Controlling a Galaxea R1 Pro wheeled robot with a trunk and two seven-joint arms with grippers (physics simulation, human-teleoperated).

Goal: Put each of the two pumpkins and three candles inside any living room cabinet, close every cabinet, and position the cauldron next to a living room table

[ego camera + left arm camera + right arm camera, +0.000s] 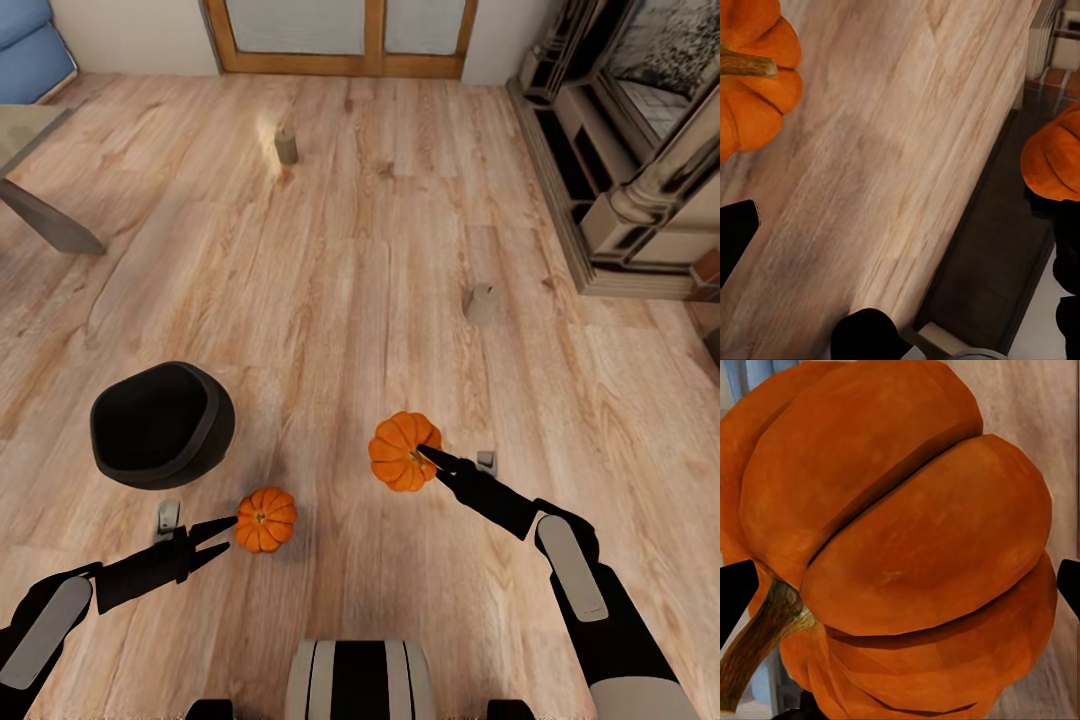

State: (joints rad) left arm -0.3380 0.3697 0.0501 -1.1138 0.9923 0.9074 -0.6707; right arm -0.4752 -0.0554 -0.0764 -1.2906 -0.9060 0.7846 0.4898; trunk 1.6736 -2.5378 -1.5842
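Two orange ribbed pumpkins show in the head view. My right gripper (426, 456) is shut on one pumpkin (398, 451), which is tilted with its stem toward the fingers. In the right wrist view that pumpkin (900, 532) sits between the fingertips (735, 592). The other pumpkin (265, 519) rests on the floor, upright. My left gripper (230, 533) is open just to its left, apart from it. The left wrist view has this pumpkin (754, 71) off to one side of the open gripper (810, 270). The black cauldron (160, 425) stands at the left. Two candles (286, 147) (483, 304) stand farther off.
An ornate stone fireplace (640, 150) runs along the right wall. A table (25, 130) with a slanted leg and a blue sofa (30, 45) are at the far left. A wood-framed glass door (340, 40) lies straight ahead across the wooden floor.
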